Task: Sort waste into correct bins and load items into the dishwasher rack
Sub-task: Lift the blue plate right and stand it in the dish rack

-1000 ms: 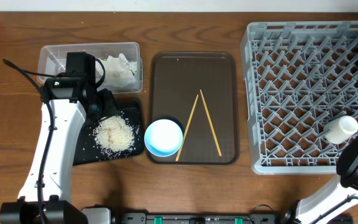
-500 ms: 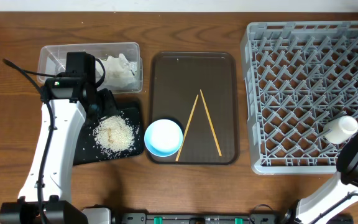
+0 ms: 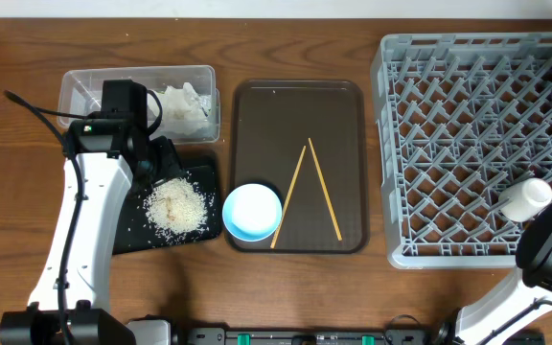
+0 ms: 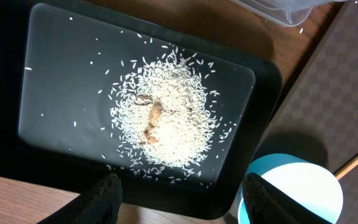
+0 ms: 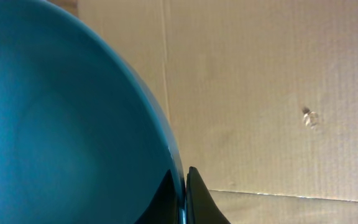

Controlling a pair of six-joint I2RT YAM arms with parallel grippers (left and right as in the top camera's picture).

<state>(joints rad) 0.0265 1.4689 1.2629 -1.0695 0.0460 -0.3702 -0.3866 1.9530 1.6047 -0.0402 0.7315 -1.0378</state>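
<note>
My left gripper (image 4: 182, 194) is open and empty, hovering over the near edge of the black tray (image 4: 55, 74), which holds the heap of rice (image 4: 160, 121). In the overhead view the tray (image 3: 132, 235) and rice (image 3: 173, 206) lie under my left arm. My right gripper (image 5: 184, 174) is shut on the rim of the dark-blue plate (image 5: 61, 124), held up off the table. The napkin (image 3: 185, 103) lies in the clear tub (image 3: 84, 81). The light-blue bowl (image 3: 252, 212) and two chopsticks (image 3: 324, 201) lie on the brown serving tray (image 3: 257, 125). One white cup (image 3: 526, 198) lies in the grey rack (image 3: 468, 144).
The right arm (image 3: 549, 244) reaches over the rack's right edge and is mostly out of the overhead view. Behind the plate the right wrist view shows brown cardboard (image 5: 272, 93). The bowl (image 4: 291, 193) sits just right of the black tray's corner.
The right arm has edged slightly at the rack's right side. Nothing else has moved.
</note>
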